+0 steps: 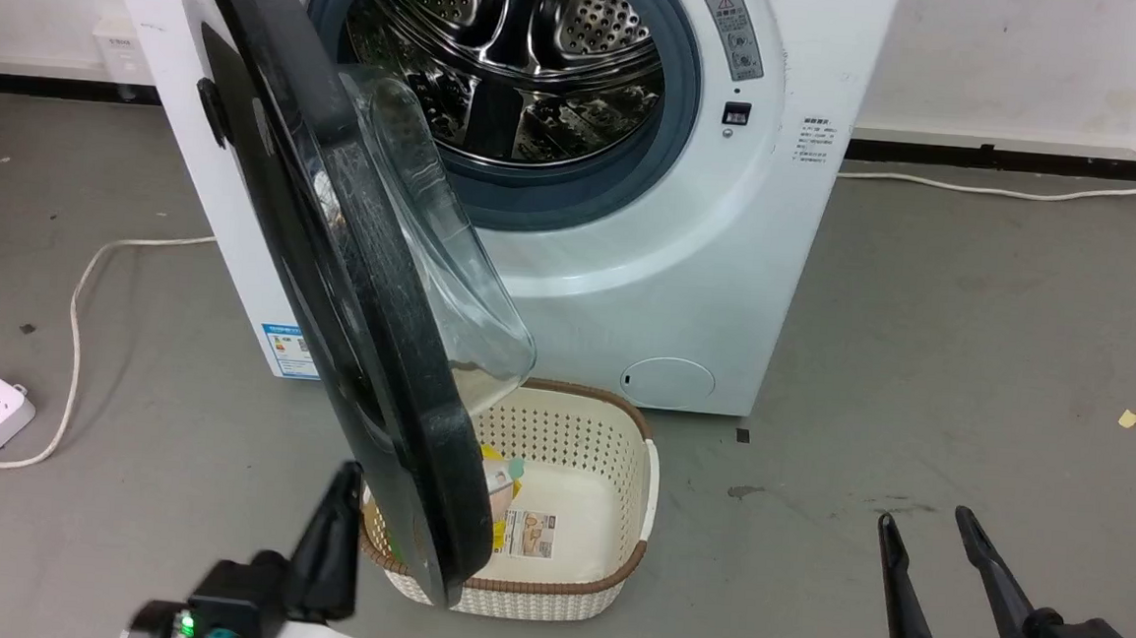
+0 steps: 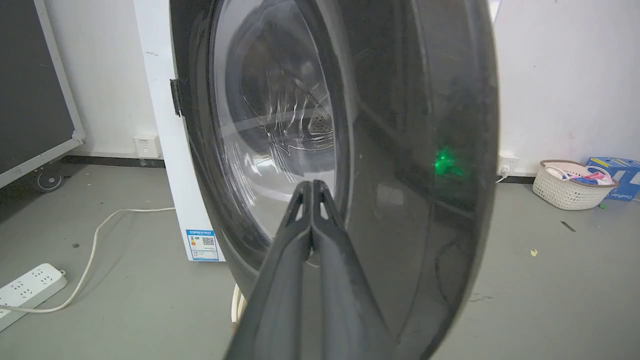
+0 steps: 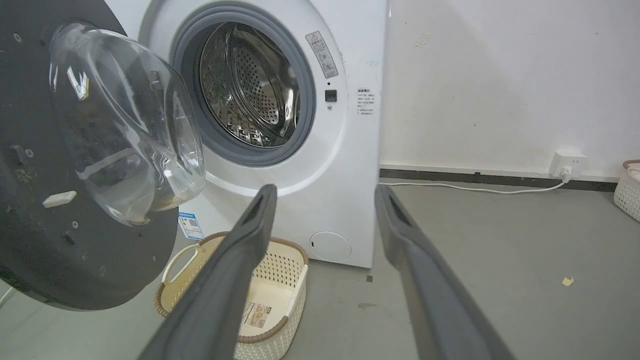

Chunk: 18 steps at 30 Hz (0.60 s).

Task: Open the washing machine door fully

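Washing machine door (image 1: 369, 346) part-swung; left gripper (image 2: 312, 187), fingers pressed together on nothing, just beside its outer face; right gripper (image 1: 926, 518) spread wide, well apart.

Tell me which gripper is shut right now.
The left gripper, closed tip to tip and pointing at the outer face of the washing machine door; the right gripper stands spread wide over the floor.

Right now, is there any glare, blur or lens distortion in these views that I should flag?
Left wrist view: a green glint reflects off the glossy washing machine door. Right wrist view: bright highlights on the glass bowl; the near fingers look soft. Head view: sharp, with bright highlights in the steel drum.
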Motion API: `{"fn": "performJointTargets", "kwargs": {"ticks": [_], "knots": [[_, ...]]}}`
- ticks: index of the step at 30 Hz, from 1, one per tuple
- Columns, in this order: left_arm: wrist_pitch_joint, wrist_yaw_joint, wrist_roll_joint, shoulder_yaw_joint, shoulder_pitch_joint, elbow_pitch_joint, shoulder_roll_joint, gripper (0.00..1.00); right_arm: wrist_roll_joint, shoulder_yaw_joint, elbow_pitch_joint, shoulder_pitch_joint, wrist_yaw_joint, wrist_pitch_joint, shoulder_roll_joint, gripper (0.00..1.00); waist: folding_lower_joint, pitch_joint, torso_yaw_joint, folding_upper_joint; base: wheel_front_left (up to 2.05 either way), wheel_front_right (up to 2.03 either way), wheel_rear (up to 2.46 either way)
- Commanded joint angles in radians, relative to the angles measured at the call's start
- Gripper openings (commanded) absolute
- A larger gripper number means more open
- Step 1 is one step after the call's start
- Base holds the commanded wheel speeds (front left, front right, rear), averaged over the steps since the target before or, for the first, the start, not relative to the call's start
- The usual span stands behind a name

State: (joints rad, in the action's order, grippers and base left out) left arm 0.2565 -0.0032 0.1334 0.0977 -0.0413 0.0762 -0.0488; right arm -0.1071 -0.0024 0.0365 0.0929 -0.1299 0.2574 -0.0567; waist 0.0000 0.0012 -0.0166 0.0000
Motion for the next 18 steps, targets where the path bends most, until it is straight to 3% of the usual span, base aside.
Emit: {"fn": "performJointTargets", "kwargs": {"ticks": [1, 12, 18], "knots": [[0.005, 0.001, -0.005, -0.009, 0.006, -0.014, -0.001, 0.0, -0.006, 0.003, 0.003, -0.009, -0.001, 0.004, 0.006, 1.0, 0.0, 0.0, 0.001, 0.0, 0.0, 0.0, 0.0], [0.005, 0.053, 0.043, -0.145, 0.148, -0.367, -0.001, 0.0, -0.016, 0.016, 0.008, -0.016, -0.001, 0.004, 0.006, 1.0, 0.0, -0.001, -0.006, 0.0, 0.0, 0.0, 0.0], [0.005, 0.031, 0.013, -0.112, 0.243, -0.519, -0.001, 0.0, -0.021, 0.023, 0.013, -0.016, -0.001, 0.004, 0.006, 1.0, 0.0, -0.002, -0.015, 0.0, 0.0, 0.0, 0.0]]}}
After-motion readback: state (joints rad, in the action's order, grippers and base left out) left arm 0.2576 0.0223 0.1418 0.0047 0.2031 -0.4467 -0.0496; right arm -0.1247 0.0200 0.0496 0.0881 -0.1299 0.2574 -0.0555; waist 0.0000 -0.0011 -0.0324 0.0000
